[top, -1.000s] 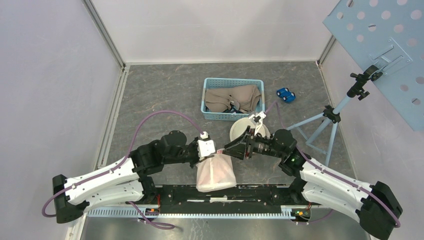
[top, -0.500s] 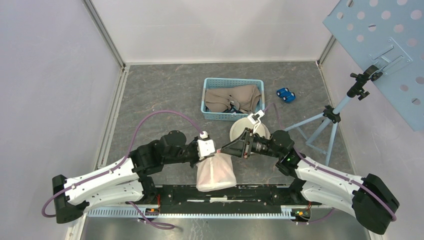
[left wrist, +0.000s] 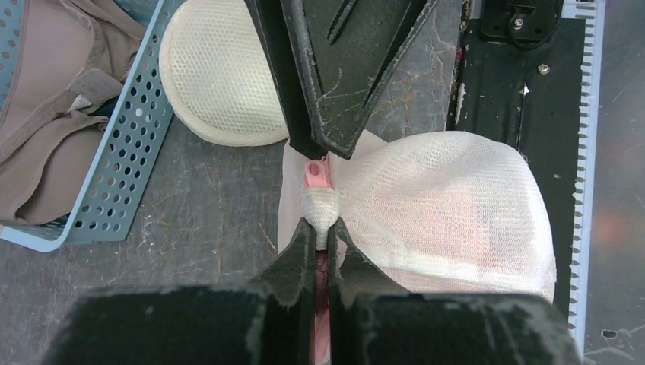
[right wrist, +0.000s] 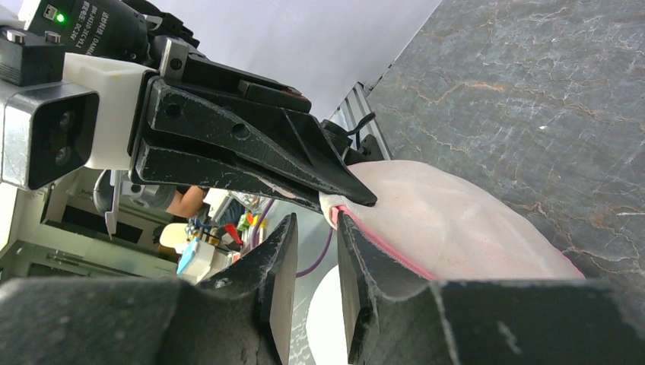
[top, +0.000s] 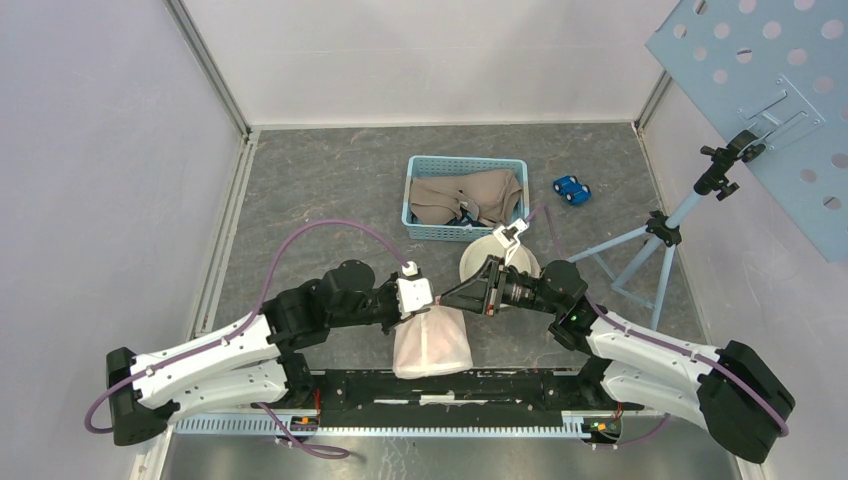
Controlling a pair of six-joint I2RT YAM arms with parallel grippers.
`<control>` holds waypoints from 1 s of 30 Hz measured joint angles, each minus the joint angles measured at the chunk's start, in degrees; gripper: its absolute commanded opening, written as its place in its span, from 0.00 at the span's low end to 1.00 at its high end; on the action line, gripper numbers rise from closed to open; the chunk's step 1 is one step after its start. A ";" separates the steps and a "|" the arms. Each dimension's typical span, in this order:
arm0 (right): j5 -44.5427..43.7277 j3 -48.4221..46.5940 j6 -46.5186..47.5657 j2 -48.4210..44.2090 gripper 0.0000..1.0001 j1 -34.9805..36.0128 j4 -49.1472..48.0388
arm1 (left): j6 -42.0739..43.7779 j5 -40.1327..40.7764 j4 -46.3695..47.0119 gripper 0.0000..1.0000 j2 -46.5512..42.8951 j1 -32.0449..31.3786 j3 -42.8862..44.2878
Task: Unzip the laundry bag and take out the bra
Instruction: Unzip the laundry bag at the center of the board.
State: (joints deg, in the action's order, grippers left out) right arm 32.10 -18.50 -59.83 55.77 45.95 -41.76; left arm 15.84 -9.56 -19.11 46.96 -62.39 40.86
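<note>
The laundry bag (top: 432, 343) sits at the near edge of the table (top: 320, 180), about midway between the two arm bases, a white mesh pouch bulging out toward the near rail. A pink tint shows through the mesh, which I take to be the bra (left wrist: 487, 228) inside. The bag's mouth faces the far side, with a small pink zip pull (left wrist: 316, 173) sticking out beyond a white fabric tab.

The left gripper (left wrist: 321, 228) comes in from the left and its fingers are pressed together on that white tab, pinching the bag's edge. The right gripper (right wrist: 316, 228) reaches in from the right and meets the bag at the same spot, nose to nose with the left one. Its fingers stand a narrow gap apart, with the pink pull right at their tips; from the wrist view I cannot tell whether they actually touch it.

Just beyond the bag, on the far side, lies a round cream mesh pad (top: 478, 262), touching the near edge of a blue basket (top: 414, 200) that holds beige garments (top: 470, 195). To the right of the basket is a small blue toy car (top: 571, 189). Further right stands a tripod (top: 650, 250) carrying a tilted, perforated blue board (top: 760, 90).
</note>
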 measured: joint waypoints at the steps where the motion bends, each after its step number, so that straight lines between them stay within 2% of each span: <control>1: 0.02 0.00 -0.11 0.20 0.31 0.00 -0.17 | 0.00 0.00 0.00 0.02 0.09 0.00 0.00; 10: 0.04 0.26 -0.28 0.66 0.35 0.00 -0.87 | 0.00 -0.02 0.00 0.02 0.31 0.00 0.00; 24: -0.02 0.37 1.22 0.63 0.36 0.00 0.74 | 0.00 -0.02 -0.02 0.02 0.31 0.00 0.00; 28: -0.02 0.37 1.42 0.63 0.42 0.00 1.33 | 0.00 -0.07 0.22 0.02 0.31 0.00 0.00; 30: -0.02 0.37 1.40 0.63 0.39 0.00 1.57 | 0.00 -0.11 0.35 0.02 0.31 0.00 0.00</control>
State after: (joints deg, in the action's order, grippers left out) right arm 32.08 -18.13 -58.43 56.40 45.95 -40.18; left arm 15.84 -9.67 -18.76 47.27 -62.39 40.86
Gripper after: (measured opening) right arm 0.400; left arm 0.067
